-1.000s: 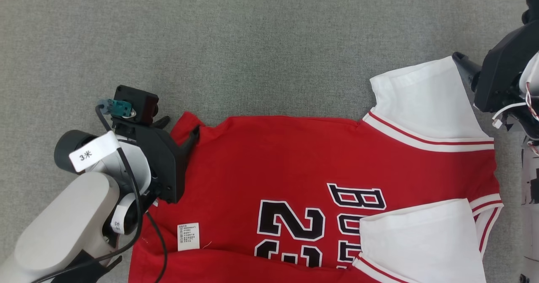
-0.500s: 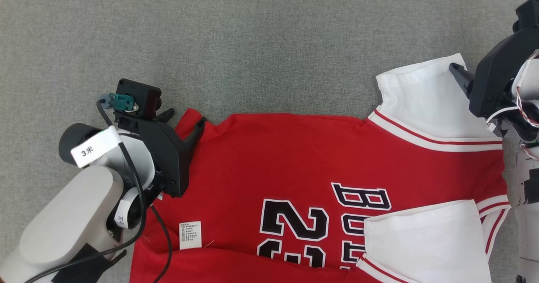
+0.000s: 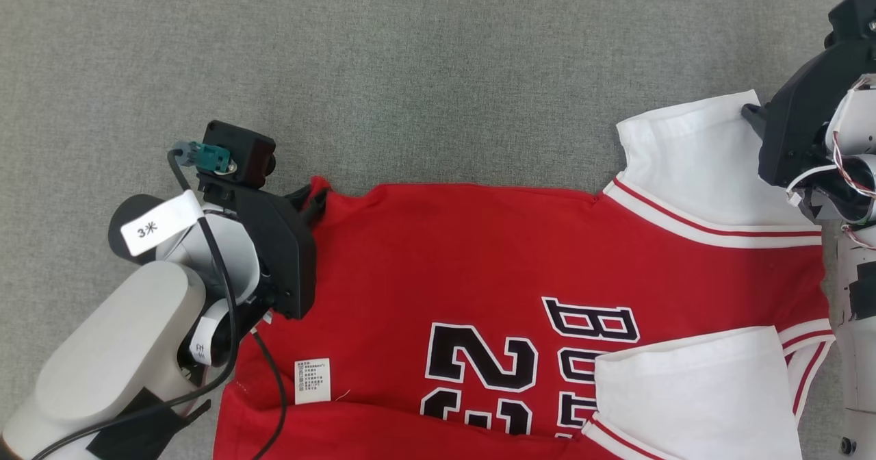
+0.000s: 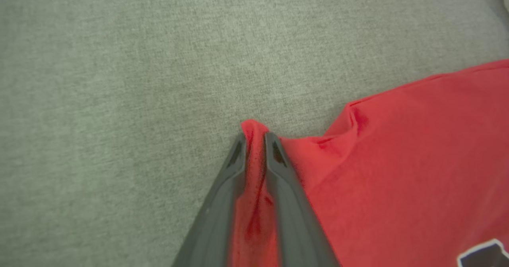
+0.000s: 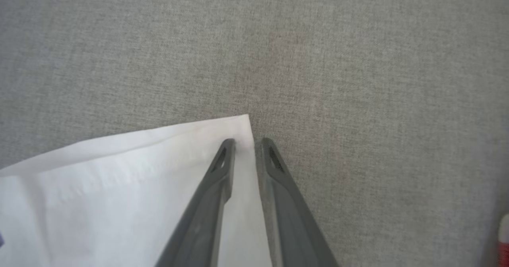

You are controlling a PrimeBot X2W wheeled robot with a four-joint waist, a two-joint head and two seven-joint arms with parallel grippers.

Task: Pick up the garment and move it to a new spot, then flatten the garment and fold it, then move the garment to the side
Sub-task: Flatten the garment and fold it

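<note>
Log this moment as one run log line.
left gripper: shut on jersey corner | right gripper: astride white sleeve corner, grip unclear | jersey: spread on grey surface

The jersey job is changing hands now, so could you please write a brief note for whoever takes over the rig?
Left hand: shut on a red corner of the jersey.
Right hand: fingers narrowed around the far white sleeve corner; grip unclear.
Jersey: spread on the grey surface, near sleeve folded over the lettering.
Done: laid out flat. Left: probably the main fold, then moving it aside.
</note>
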